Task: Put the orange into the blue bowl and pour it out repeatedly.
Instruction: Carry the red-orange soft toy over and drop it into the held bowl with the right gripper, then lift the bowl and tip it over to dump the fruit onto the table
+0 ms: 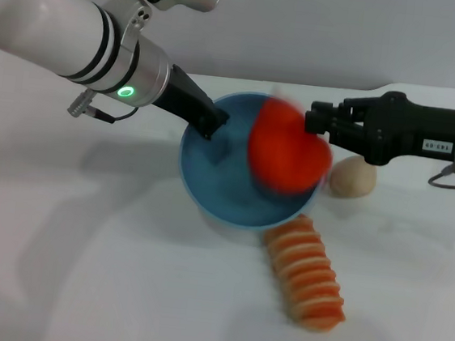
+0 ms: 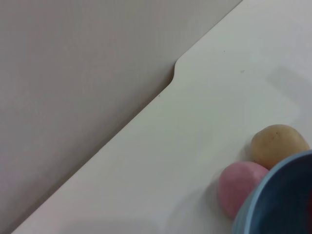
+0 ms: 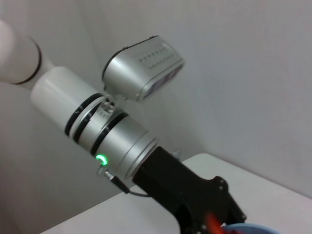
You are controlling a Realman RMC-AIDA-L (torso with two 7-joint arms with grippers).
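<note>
The left end effector pinches the blue bowl at its ten o'clock rim, steadying it tilted. The orange sits at the bowl's two o'clock, against the right end effector; whether that one grips it, I cannot tell.

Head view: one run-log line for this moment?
left end effector: grips blue bowl rim | right end effector: at orange, over bowl | grip: unclear

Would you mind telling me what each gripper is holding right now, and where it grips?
The left gripper grips the blue bowl by its rim. The orange sits at the right gripper, but it's blurred, so a hold cannot be told.
</note>
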